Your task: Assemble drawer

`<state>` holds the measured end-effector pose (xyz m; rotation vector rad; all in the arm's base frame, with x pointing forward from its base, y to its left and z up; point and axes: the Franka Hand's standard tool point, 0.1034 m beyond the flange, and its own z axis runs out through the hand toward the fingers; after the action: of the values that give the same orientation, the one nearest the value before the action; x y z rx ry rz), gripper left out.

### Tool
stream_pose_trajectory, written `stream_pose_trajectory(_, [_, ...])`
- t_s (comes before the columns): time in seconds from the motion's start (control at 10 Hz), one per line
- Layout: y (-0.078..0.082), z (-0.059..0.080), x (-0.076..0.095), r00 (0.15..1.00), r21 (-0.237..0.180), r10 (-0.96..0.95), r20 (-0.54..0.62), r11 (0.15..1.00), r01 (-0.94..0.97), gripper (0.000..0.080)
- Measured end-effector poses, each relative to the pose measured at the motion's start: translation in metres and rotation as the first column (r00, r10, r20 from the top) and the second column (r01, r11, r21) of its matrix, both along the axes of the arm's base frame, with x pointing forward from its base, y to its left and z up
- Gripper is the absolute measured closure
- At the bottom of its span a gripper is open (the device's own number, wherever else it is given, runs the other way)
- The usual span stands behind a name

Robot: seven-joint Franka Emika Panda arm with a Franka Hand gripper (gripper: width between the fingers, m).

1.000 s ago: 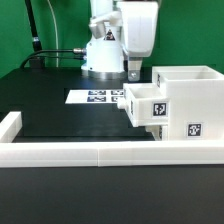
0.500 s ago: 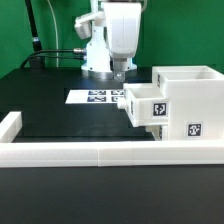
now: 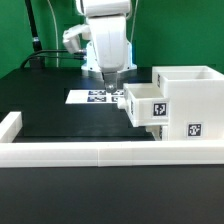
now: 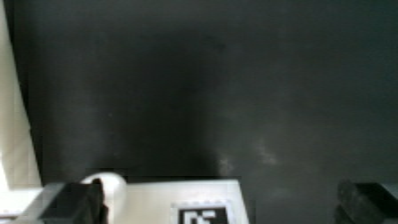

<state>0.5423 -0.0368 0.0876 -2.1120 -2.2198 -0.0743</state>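
Drawer casing (image 3: 185, 105), your white plastic box with black-and-white square tags bearing no readable writing, sits on the black worktop (image 3: 70, 118) at the exterior view's right, a small tray (image 3: 145, 103) protruding. Beside it, your gripper (image 3: 110, 76) hovers over the bare worktop; it is open.

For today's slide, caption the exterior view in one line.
Gripper above the bare black table, beside the drawer casing.

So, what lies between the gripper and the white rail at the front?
In the exterior view, only bare black table lies between the gripper and the rail; the marker board sits behind the gripper.
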Motion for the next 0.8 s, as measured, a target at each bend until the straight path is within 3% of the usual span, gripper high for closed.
stream_pose_trajectory(0.1, [-0.006, -0.004, 0.000, 1.000, 0.038, 0.013, -0.010, 0.999, -0.012, 0.0150])
stream_pose_trajectory(0.3, [-0.021, -0.009, -0.001, 1.000, 0.074, 0.003, -0.025, 0.997, -0.001, 0.0150])
stream_pose_trajectory(0.8, [0.012, -0.019, -0.006, 0.993, 0.076, -0.094, -0.070, 0.992, 0.099, 0.0150])
